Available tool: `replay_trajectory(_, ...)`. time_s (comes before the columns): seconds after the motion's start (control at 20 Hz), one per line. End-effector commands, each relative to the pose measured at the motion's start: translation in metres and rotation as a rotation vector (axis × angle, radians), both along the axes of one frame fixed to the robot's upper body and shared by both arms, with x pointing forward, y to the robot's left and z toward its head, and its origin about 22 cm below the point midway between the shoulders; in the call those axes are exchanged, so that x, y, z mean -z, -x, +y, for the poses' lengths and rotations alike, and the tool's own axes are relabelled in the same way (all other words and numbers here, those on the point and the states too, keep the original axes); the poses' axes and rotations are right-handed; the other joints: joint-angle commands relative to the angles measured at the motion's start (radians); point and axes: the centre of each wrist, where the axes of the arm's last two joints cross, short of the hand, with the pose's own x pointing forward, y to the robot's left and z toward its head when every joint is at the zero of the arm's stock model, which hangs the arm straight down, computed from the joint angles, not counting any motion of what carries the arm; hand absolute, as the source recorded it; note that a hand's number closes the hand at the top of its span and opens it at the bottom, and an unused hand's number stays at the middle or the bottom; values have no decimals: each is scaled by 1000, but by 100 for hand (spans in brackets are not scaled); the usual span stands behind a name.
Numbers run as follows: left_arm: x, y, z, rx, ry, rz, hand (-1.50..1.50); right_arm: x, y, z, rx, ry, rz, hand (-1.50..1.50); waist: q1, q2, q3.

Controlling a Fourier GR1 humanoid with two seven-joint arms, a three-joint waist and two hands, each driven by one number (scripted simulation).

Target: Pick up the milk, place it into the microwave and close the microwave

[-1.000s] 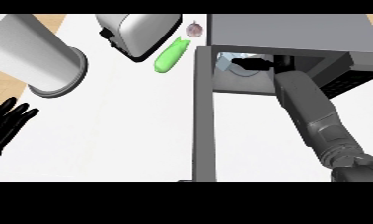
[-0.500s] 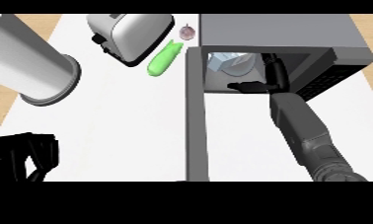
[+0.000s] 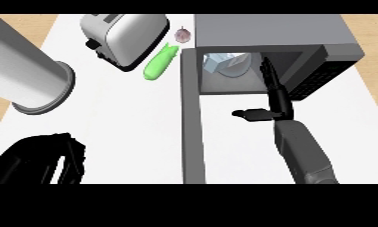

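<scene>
Head view, looking steeply down at a white counter (image 3: 125,121). Right hand (image 3: 275,105) just outside the mouth of the microwave (image 3: 273,31), fingers (image 3: 269,73) stretched straight toward the cavity, thumb (image 3: 247,115) splayed out sideways to the left; open, holding nothing, touching nothing that can be made out. Grey forearm (image 3: 303,151) running down to the lower edge.

Milk (image 3: 229,63) already inside the microwave cavity, toward its back left, pale and partly in shadow, apart from the fingertips. Microwave door (image 3: 192,126) swung fully open, seen edge-on as a long grey strip from the cavity's left corner down to the lower edge.

Left hand (image 3: 40,161) low in the left corner, dark and bunched; open or curled cannot be told.

Open white counter between door and right forearm, and a broader bare stretch left of the door. Farther left: large grey cylinder (image 3: 33,78) standing upright near the counter's left edge; silver toaster (image 3: 122,36) near the far edge; green cucumber-like vegetable (image 3: 159,62) just beside the toaster, between it and the microwave; small purplish garlic-like bulb (image 3: 183,34) close to the microwave's far left corner.

No readable writing or brand marks anywhere.
</scene>
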Motion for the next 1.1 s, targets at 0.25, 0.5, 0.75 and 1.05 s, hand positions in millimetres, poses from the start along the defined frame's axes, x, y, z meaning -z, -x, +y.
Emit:
replay_trajectory(0.25,-7,-19,-43,64,-85,-37,150,28,76,-41,29,-12,43,-150,-22,-4,-1)
replay_trajectory(0.5,0,-48,-88,179,-156,-82,150,28,117,-43,49,-34,5,-150,-22,3,-1)
replay_trajectory(0.75,42,-61,-130,261,-254,-27,150,6,147,-75,47,1,-11,-150,-20,7,-1)
replay_trajectory(1.05,98,-63,-171,264,-330,-5,150,-30,172,-90,17,40,-79,-150,-23,10,-2)
